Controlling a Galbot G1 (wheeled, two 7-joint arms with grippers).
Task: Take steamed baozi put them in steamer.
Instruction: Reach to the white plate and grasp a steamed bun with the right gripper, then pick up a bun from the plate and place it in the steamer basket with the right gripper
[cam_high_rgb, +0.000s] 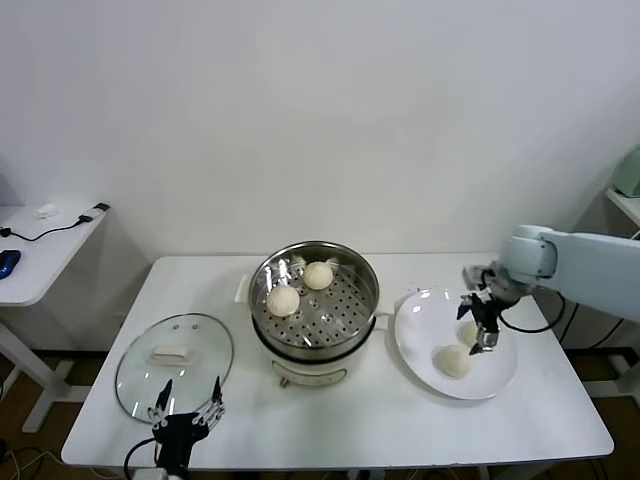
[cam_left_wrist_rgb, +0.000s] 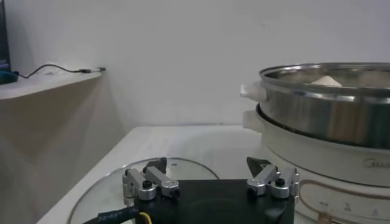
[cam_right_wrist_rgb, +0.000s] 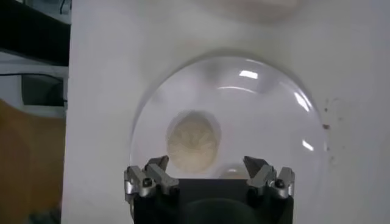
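Observation:
The steamer (cam_high_rgb: 315, 318) stands mid-table with two steamed baozi on its perforated tray, one on the left (cam_high_rgb: 283, 300) and one behind it (cam_high_rgb: 318, 275). Two more baozi lie on the white plate (cam_high_rgb: 420, 325): one in front (cam_high_rgb: 454, 361), one (cam_high_rgb: 465, 332) partly hidden by my right gripper (cam_high_rgb: 478, 330). That gripper hovers open and empty over the plate. In the right wrist view one baozi (cam_right_wrist_rgb: 192, 140) lies just ahead of the open gripper (cam_right_wrist_rgb: 207, 163). My left gripper (cam_high_rgb: 187, 408) is parked open at the table's front left.
A round glass lid (cam_high_rgb: 175, 358) with a white handle lies left of the steamer, just ahead of the left gripper (cam_left_wrist_rgb: 207, 164). The left wrist view shows the steamer's steel wall (cam_left_wrist_rgb: 323, 112). A side desk (cam_high_rgb: 40, 245) stands at far left.

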